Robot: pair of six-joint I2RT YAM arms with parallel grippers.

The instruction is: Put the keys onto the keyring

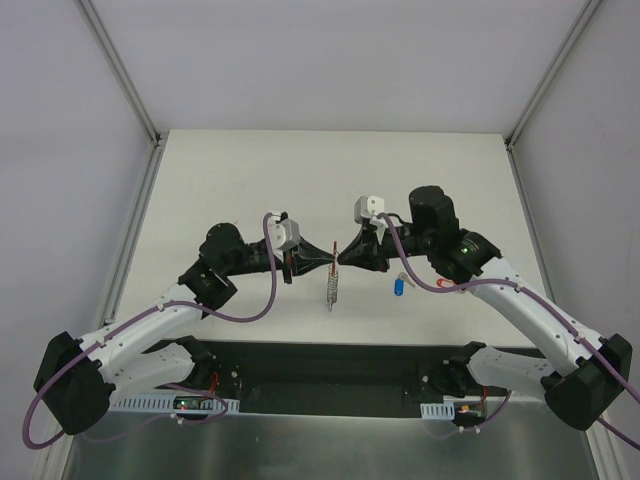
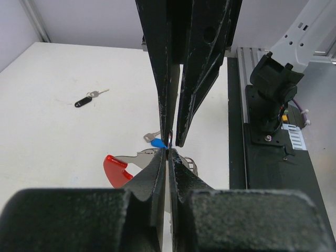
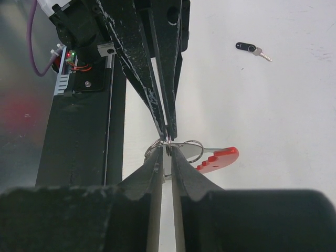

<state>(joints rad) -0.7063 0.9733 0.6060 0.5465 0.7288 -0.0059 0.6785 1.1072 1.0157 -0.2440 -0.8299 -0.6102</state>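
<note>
The keyring (image 3: 220, 159), a curved red plastic band joined to silver rings and a short chain, is held off the table (image 1: 240, 180) between the two arms, with the chain hung straight down below the meeting fingertips. The left gripper (image 2: 167, 152) and the right gripper (image 3: 168, 149) are each closed to a hairline gap, pinched tip to tip on the metal ring. A blue-headed key (image 1: 399, 286) is seen lying on the table near the right gripper, and a black-headed key (image 2: 84, 101) well apart.
</note>
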